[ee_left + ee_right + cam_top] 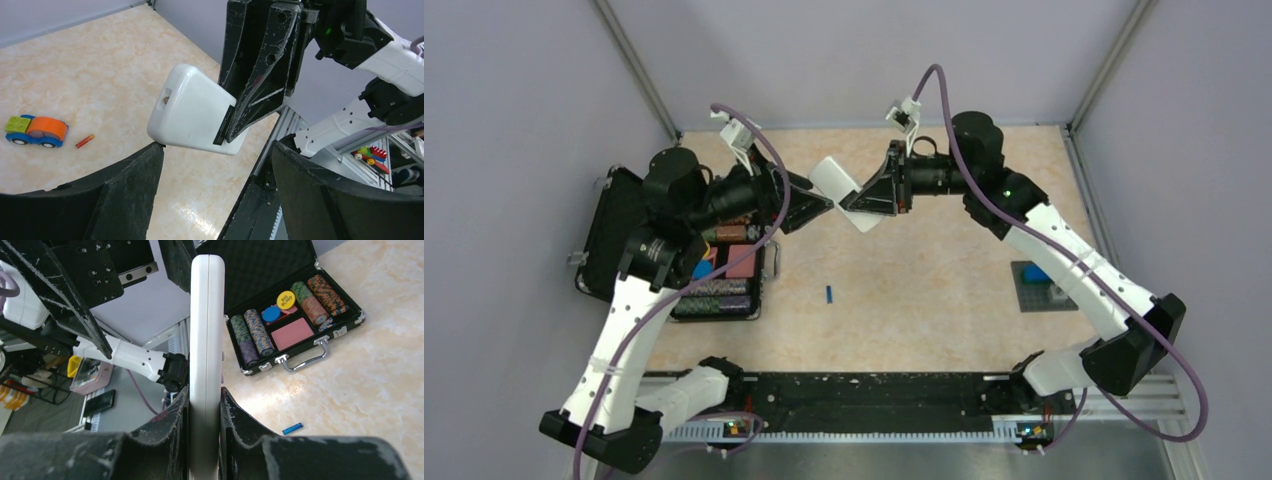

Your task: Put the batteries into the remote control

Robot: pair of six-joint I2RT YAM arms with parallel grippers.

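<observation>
The right jaws clamp the remote control (205, 315) by one end, holding it aloft over the surface (924, 290). The left jaws stand wide apart at its free end, holding nothing. This looks like opening the battery cover, so next the left jaws probably close there. The blue battery (829, 293) lies in open room. The orange-red battery (85, 141) lies just beside the toy car (36, 131), which crowds that side.

White arms (619, 330) have black joints (672, 175), purple cables (783, 190) and scuffed black fingers (125, 195)
</observation>
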